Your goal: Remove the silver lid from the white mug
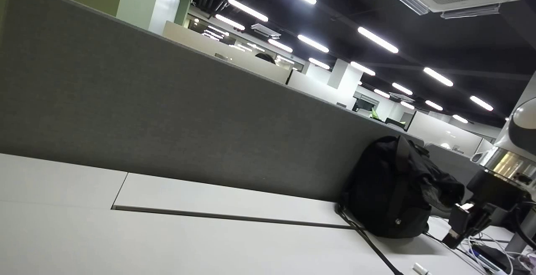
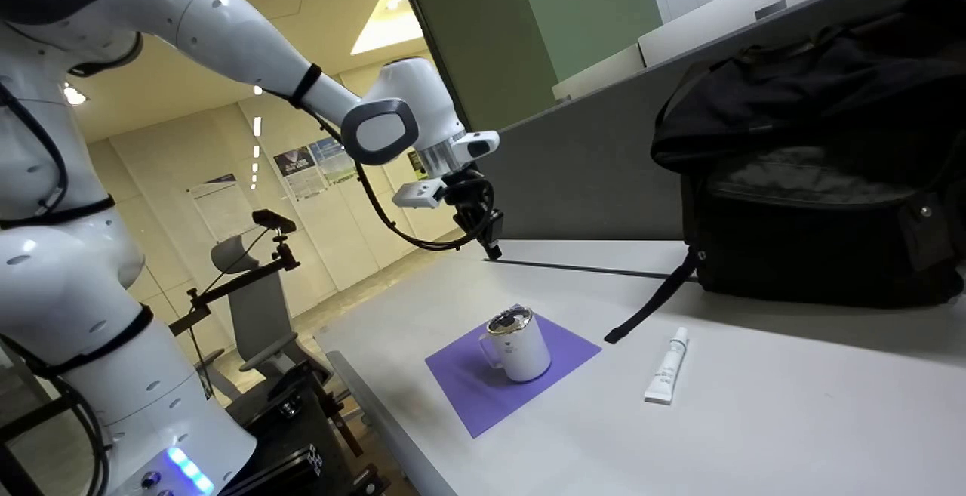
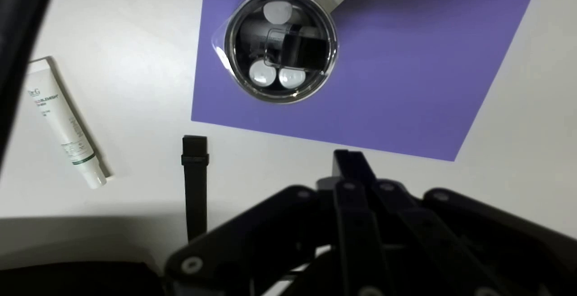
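Ceiling lights (image 1: pixel 377 39) glow beyond a grey partition (image 1: pixel 188 107) in an exterior view, with a black backpack (image 1: pixel 387 191) on the white table (image 1: pixel 188 245) toward four o'clock. In an exterior view the white mug (image 2: pixel 526 356) stands on a purple sheet (image 2: pixel 466 375) with the silver lid (image 2: pixel 510 320) on its mouth, a white tube (image 2: pixel 667 368) lying at three o'clock from it and the gripper (image 2: pixel 493 253) well apart toward twelve. In the wrist view the gripper's fingers (image 3: pixel 356 167) are together, the lidded mug at eleven o'clock from their tips and the tube at eight from the mug.
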`<state>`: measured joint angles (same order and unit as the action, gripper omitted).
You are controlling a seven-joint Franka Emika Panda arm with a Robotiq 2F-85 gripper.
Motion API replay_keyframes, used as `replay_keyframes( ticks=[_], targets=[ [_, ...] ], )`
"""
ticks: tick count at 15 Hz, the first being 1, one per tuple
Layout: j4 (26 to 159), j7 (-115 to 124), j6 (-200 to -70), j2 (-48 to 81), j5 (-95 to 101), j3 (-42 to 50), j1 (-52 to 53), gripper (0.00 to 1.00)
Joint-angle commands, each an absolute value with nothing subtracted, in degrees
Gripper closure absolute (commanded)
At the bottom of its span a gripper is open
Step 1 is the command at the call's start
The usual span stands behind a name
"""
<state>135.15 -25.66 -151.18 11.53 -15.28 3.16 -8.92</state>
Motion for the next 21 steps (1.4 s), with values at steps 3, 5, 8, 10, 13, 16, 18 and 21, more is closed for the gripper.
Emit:
replay_keyframes(
  ticks=[3,5,8,10,13,16,18,21],
  targets=[
    [135.53,-26.12,-152.19,12.4,-15.77,1.79,-10.03,1.0],
    [135.69,-26.2,-152.51,13.33,-15.75,1.52,-10.21,1.0],
    [135.64,-26.05,-152.96,15.39,-15.54,1.14,-10.76,1.0],
    [135.6,-25.87,-152.92,17.01,-15.25,0.86,-11.29,1.0],
    [135.4,-25.63,-152.68,19.13,-14.87,0.42,-12.12,1.0],
    [135.21,-25.6,-152.59,20.64,-14.73,-0.04,-13.15,1.0],
    [134.9,-25.71,-152.26,21.45,-14.87,-0.33,-13.86,1.0],
    [134.8,-25.73,-152.34,22.03,-14.91,-0.7,-14.75,1.0]
  ],
)
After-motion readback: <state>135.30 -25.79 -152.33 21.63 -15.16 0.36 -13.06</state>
